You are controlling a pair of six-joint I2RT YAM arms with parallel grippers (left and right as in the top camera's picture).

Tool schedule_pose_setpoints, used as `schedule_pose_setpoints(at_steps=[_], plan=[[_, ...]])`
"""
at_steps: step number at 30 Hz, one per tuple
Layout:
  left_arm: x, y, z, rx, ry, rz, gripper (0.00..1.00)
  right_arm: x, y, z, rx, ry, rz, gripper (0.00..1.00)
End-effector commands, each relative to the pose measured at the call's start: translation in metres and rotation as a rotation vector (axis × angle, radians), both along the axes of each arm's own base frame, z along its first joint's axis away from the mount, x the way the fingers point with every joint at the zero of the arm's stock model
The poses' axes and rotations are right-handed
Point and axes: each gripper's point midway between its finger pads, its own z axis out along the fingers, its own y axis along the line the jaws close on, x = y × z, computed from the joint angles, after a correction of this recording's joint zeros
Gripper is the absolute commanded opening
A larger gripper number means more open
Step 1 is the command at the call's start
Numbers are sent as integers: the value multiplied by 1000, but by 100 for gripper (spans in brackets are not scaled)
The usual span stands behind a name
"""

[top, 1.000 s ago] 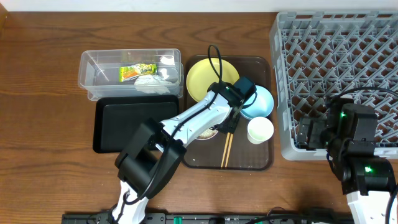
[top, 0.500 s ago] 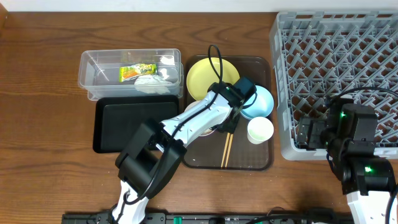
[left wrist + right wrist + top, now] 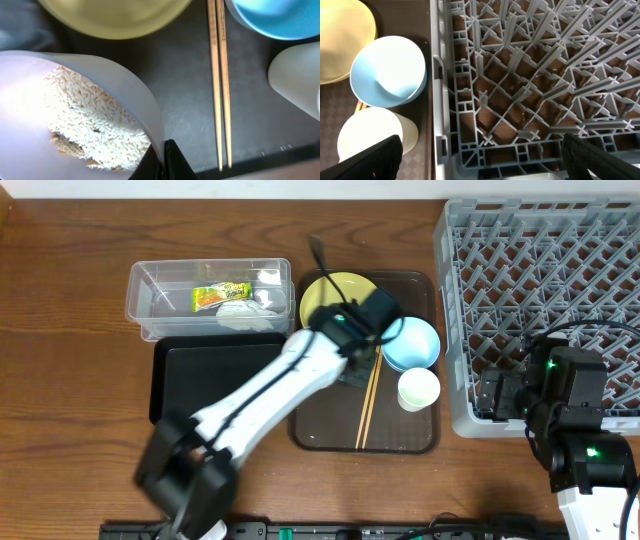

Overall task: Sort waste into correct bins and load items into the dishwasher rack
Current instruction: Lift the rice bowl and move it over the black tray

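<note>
My left gripper (image 3: 162,160) is shut on the rim of the white bowl (image 3: 30,100), which holds rice scraps (image 3: 95,120). In the overhead view the left gripper (image 3: 352,370) sits over the brown tray and my arm hides the bowl. The chopsticks (image 3: 371,395) lie beside it, right of the bowl in the left wrist view (image 3: 220,80). The yellow plate (image 3: 330,298), blue bowl (image 3: 415,343) and white cup (image 3: 418,389) are on the tray. My right gripper (image 3: 482,162) is open and empty over the near-left corner of the grey rack (image 3: 540,280).
The clear tub (image 3: 150,290) holds the green-yellow wrapper (image 3: 220,296) and white tissue (image 3: 245,315). The black tray (image 3: 200,380) lies in front of it. The brown serving tray (image 3: 320,435) lies between the bins and the rack.
My left arm has risen, with the gripper now shut on the white bowl's rim. The bowl is now hidden under the arm and the chopsticks show in full. The right arm has not moved.
</note>
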Motion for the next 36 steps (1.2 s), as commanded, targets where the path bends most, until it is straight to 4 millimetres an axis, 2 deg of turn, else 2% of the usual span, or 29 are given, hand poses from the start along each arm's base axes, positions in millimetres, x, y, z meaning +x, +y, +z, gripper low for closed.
schedule_pose_setpoints(at_steps=[1, 7, 13, 19, 24, 32, 36], plan=[[8, 23, 24, -50, -10, 52, 6, 3, 5, 10, 9, -26, 12, 99], [16, 62, 38, -239, 93, 115, 6, 3, 5, 10, 9, -27, 12, 99], [22, 97, 26, -470, 196, 171, 6, 3, 5, 10, 9, -26, 12, 99], [18, 120, 20, -761, 229, 151, 6, 3, 5, 10, 9, -26, 12, 99], [13, 131, 35, -1056, 186, 134, 6, 3, 5, 10, 9, -25, 12, 99], [7, 165, 38, -1296, 160, 316, 6, 2, 5, 9, 9, -22, 12, 99], [8, 180, 40, -1356, 162, 414, 6, 2, 5, 9, 9, -22, 12, 99]])
